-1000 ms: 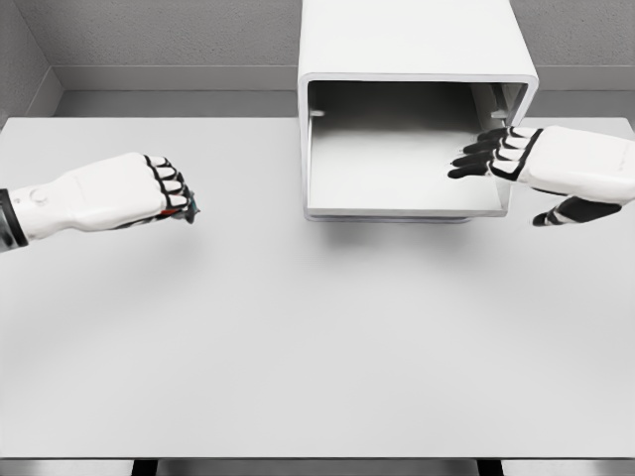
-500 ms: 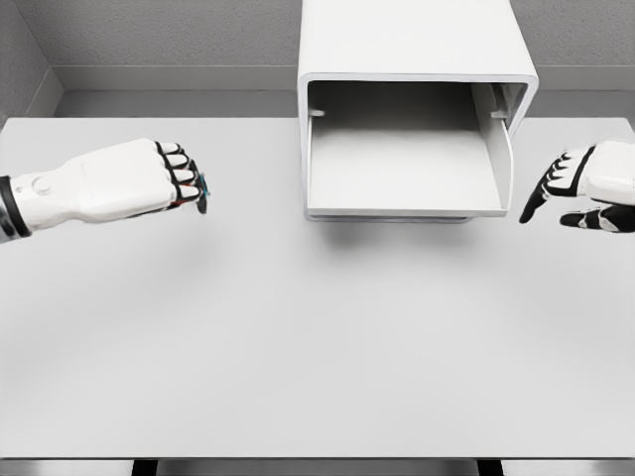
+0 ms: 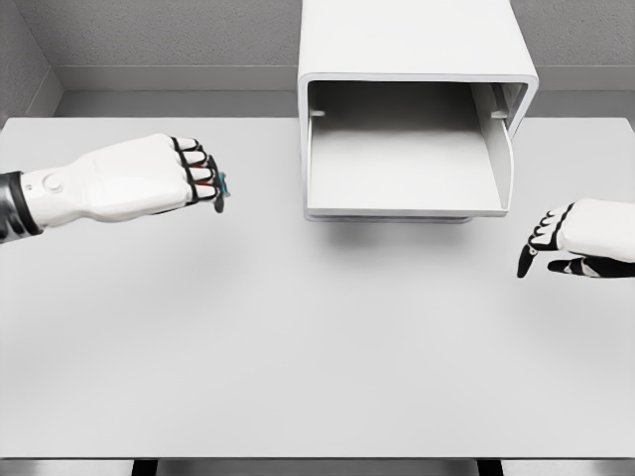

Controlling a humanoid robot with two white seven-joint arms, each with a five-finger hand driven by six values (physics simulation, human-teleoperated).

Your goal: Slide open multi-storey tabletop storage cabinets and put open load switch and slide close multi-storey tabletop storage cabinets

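- I see the cabinet (image 3: 417,119) at the tabletop's (image 3: 298,347) far edge, its drawer (image 3: 407,174) out and bare inside.
- My left hand (image 3: 149,178) fist grips a small switch (image 3: 222,184); the right hand (image 3: 580,238), fingers loosely curled, holds nothing near the right edge.

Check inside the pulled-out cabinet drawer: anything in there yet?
Nothing shows in the drawer: its floor and side walls look bare. The cabinet top hides the deep back. The left hand grips a small item, mostly covered by fingers, away from it.

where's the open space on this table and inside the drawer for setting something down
The table is bare between the left hand and right hand, forward to its near edge. The open drawer floor is bare too. The only tight spot is the drawer's deep back, under the cabinet top.
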